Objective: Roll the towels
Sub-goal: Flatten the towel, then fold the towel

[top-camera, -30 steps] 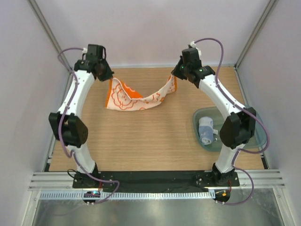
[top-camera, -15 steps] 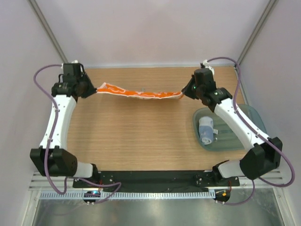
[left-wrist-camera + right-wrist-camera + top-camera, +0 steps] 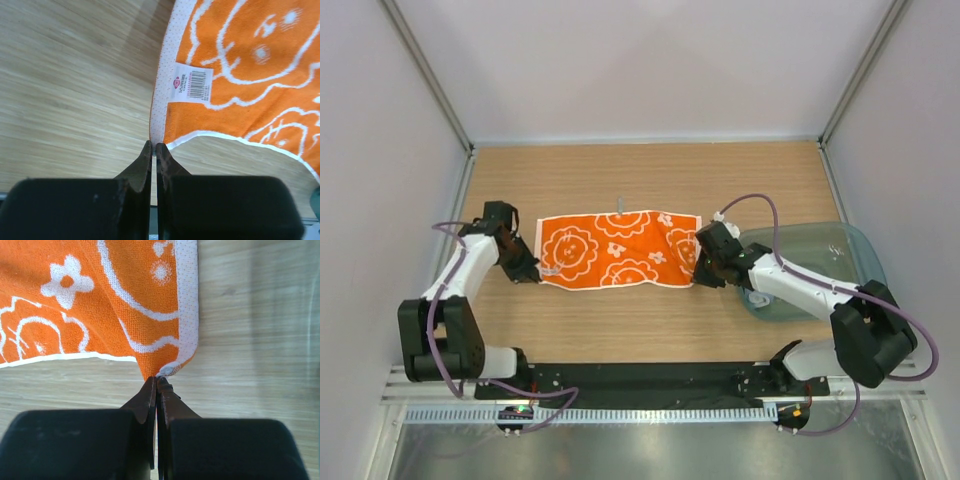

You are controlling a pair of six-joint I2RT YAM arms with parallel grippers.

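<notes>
**Squarely spread: orange towel held at both near corners**

Its near corners still off the table, the orange towel lay mid-table, its long axis running left to right. The left gripper pinched the near-left corner and the right gripper the near-right one, each with its jaws pressed together on the white hem. Each arm sat just as close to its own end, so a roll would probably begin from a short end or along the near edge. The right arm crossed the teal tray at the right, and the grey-blue towel could only partly be made out there.

Orange towel with white flowers, teal tray
</notes>
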